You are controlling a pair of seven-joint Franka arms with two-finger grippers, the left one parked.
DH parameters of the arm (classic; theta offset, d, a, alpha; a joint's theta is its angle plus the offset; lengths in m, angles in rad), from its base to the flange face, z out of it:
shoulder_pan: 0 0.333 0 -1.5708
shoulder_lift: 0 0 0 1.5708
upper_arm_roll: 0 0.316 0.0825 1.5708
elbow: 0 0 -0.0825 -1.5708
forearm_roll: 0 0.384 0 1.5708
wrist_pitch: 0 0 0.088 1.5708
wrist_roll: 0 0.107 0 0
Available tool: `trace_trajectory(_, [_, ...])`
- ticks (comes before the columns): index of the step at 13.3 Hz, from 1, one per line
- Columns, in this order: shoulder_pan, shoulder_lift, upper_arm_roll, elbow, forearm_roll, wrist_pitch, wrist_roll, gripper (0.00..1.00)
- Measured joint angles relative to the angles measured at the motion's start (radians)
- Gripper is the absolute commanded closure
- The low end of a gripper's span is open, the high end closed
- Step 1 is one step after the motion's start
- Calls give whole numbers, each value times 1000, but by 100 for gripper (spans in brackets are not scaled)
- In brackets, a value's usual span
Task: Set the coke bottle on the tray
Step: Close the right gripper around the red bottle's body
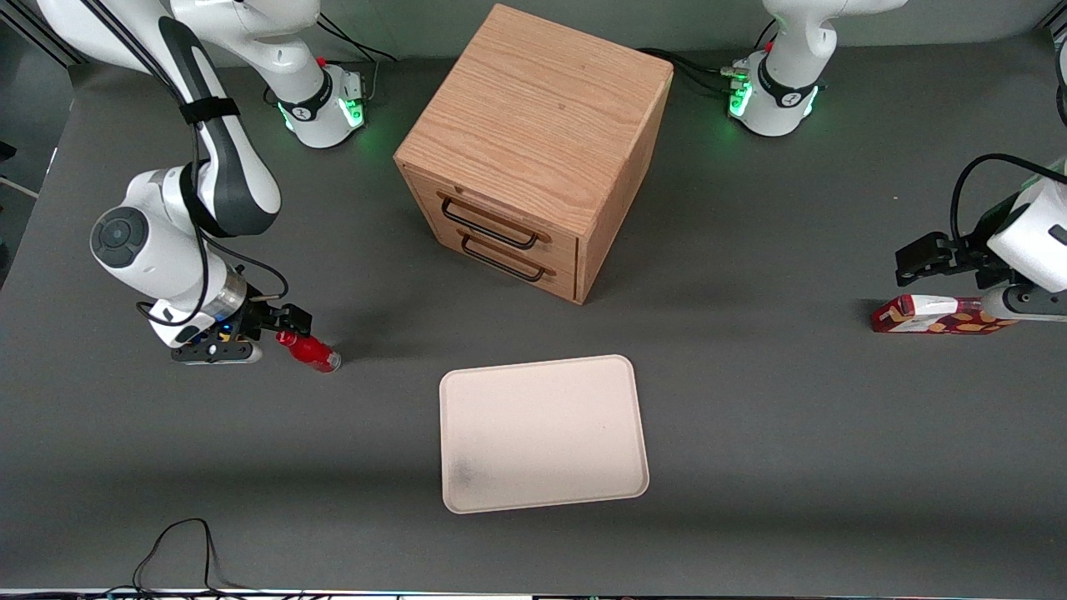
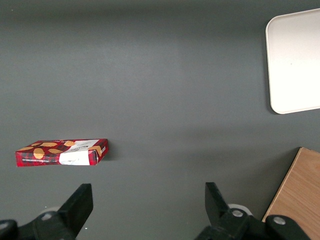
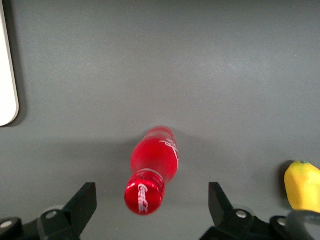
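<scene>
The coke bottle [image 1: 310, 352], small and red with a red cap and white lettering, stands upright on the grey table toward the working arm's end, apart from the tray. Its cap points at my right gripper [image 1: 288, 328]. In the right wrist view the bottle [image 3: 152, 167] has its cap between the spread fingers of the gripper [image 3: 151, 197], and neither finger touches it. The gripper is open and holds nothing. The cream-white tray [image 1: 542, 433] lies flat nearer the front camera than the wooden drawer box. One tray edge [image 3: 6, 75] shows in the right wrist view.
A wooden drawer box [image 1: 533, 150] with two black handles stands mid-table. A flat red snack box [image 1: 934, 317] lies toward the parked arm's end. A yellow lemon [image 3: 301, 192] lies beside the gripper.
</scene>
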Motion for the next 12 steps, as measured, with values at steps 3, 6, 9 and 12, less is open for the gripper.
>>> trace_trajectory(3, [0,6,0,0,0,6,-1,4])
trace_trajectory(6, [1,6,0,0,0,6,-2,80])
trace_trajectory(9, [9,6,0,0,0,7,-2,100])
trace_trajectory(12, [17,6,0,0,-1,7,-1,100])
